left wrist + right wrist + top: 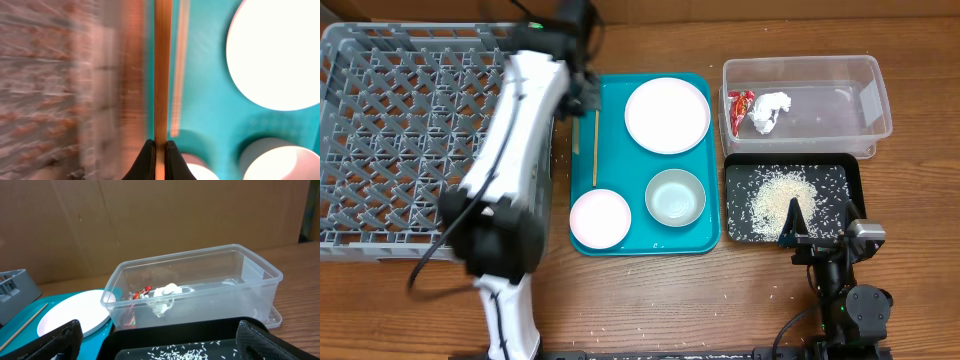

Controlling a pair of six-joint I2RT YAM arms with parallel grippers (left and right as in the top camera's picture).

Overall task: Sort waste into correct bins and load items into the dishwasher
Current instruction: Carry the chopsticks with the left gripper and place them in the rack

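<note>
Chopstick, thin smooth wood, pinched by left gripper, right gripper spread empty

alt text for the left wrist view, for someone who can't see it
Motion-blurred close-up: the left tool is shut on a chopstick that runs straight up the frame, over a teal tray. A white plate fills the upper right, and the left side is too blurred to make out.

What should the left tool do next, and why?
Probably lift and swing left toward the rack: the left tool is shut on a chopstick at the teal tray's left edge, and the rack sits right beside it.
</note>
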